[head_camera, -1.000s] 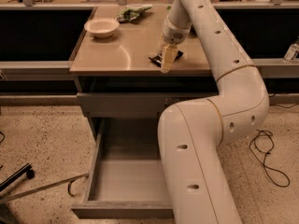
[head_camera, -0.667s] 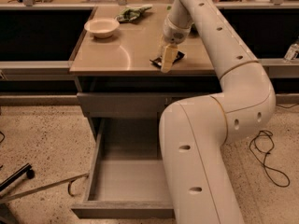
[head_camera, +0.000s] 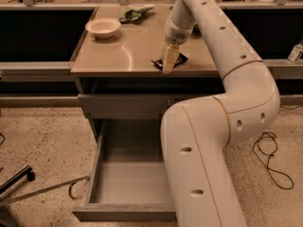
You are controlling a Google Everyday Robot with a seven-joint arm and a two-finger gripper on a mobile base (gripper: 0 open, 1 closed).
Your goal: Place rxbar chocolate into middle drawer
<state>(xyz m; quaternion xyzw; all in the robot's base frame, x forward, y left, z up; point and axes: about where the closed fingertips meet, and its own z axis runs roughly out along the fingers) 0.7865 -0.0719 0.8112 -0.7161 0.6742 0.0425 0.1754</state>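
The tan countertop [head_camera: 124, 56] carries a white bowl [head_camera: 102, 28] at about ten o'clock, a wrinkled dark green packet [head_camera: 136, 13] near twelve at the far edge, and the rxbar chocolate [head_camera: 179, 59] lying flat at four o'clock, the gripper [head_camera: 167, 68] right over it.

Warm, yellowish light falls from overhead and leaves a pale arc of glare on the tan countertop [head_camera: 124, 56], left of the gripper [head_camera: 166, 69], which hangs low over the counter's front right part by the dark rxbar chocolate [head_camera: 179, 59]. The white arm [head_camera: 236, 79] is evenly lit, with soft shading on its lower side, while the recess under the counter is nearly black. The open middle drawer [head_camera: 128, 183] lies in flat, dim grey light.
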